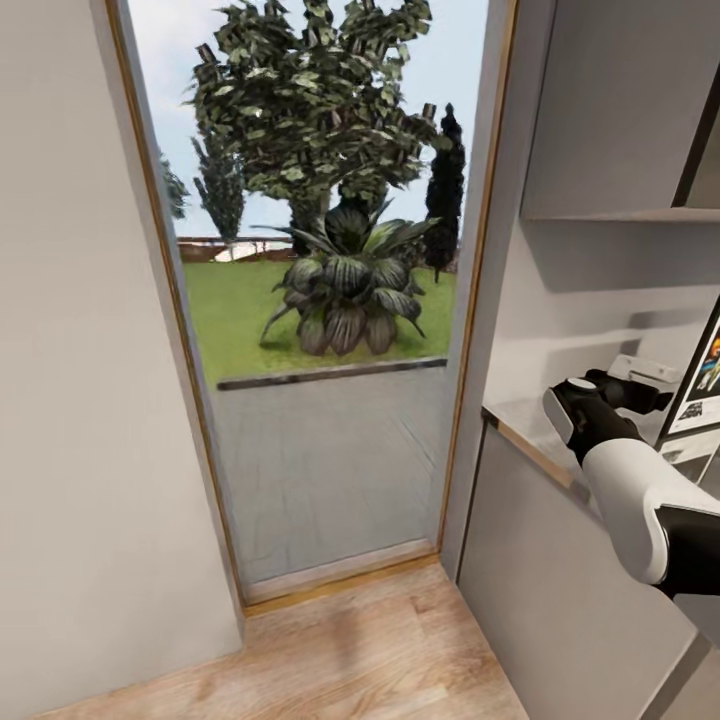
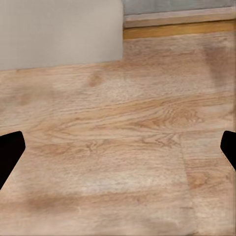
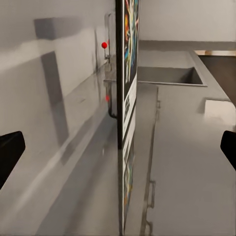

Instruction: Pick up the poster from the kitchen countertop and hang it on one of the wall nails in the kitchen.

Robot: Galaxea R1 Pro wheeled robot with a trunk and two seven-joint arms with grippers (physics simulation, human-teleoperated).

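Right gripper (image 3: 118, 147) spread wide, straddling upright poster (image 3: 129, 88) edge-on above bench (image 3: 182, 128) at scene's far right. Risk: closing off-centre could tip or twist poster.

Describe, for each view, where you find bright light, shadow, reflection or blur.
Head view: daylight through the doorway is brightest; the shelf shades the wall beneath. Left wrist view: evenly lit, slightly soft wood floor. Right wrist view: the poster, seen edge-on, mirrors in the glossy countertop; a blocky shadow lies on the wall.
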